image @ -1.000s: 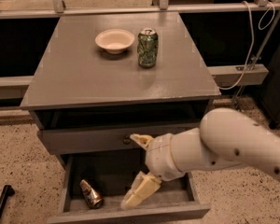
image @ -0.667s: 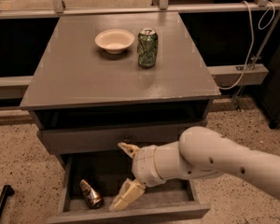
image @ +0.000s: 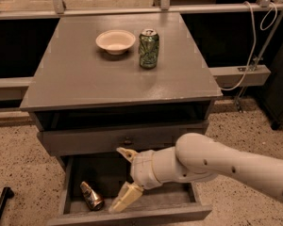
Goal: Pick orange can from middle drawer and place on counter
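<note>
The orange can (image: 91, 196) lies on its side at the left of the open middle drawer (image: 198, 206), on its dark floor. My gripper (image: 122, 177) is open over the drawer, just right of the can, with one cream finger (image: 126, 153) up near the drawer front above and the other (image: 125, 197) down by the drawer's front wall. The can sits apart from both fingers. The white arm reaches in from the right. The grey counter (image: 85, 74) is above.
A cream bowl (image: 115, 41) and a taller green can (image: 148, 48) stand at the back of the counter. A closed drawer front with a small knob (image: 127, 141) is above the open drawer. A black object (image: 0, 206) lies on the speckled floor at left.
My gripper and arm have moved left over the drawer, closer to the orange can. The can has not moved.
</note>
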Robot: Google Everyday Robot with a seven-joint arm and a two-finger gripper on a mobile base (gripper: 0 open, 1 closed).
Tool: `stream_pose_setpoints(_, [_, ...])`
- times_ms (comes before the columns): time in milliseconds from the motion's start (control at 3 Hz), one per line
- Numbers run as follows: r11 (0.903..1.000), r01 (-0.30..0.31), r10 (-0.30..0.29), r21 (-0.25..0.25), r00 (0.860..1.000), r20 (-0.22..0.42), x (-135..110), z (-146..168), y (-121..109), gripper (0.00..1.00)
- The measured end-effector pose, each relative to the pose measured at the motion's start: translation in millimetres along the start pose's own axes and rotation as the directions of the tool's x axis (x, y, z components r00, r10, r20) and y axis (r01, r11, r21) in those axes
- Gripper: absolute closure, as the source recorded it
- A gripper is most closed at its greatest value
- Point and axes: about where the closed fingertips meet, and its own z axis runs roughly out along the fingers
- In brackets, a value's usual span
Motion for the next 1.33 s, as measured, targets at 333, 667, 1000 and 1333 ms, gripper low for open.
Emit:
stream_pose_setpoints(333, [0.9979,0.006,-0.004,-0.064,1.0,0.028,16.8,51.9,-0.1,0.0])
stream_pose_setpoints(667, [0.9934,-0.051,0.056,-0.103,0.997,0.048,45.0,112.7,6.8,0.0])
stream_pose_setpoints(1000, [0.9924,-0.103,0.106,-0.067,0.994,0.039,80.8,155.7,3.7,0.0])
stream_pose_setpoints(1333, [0.9871,-0.16,0.16,0.0,0.984,0.082,111.2,179.3,-4.0,0.0])
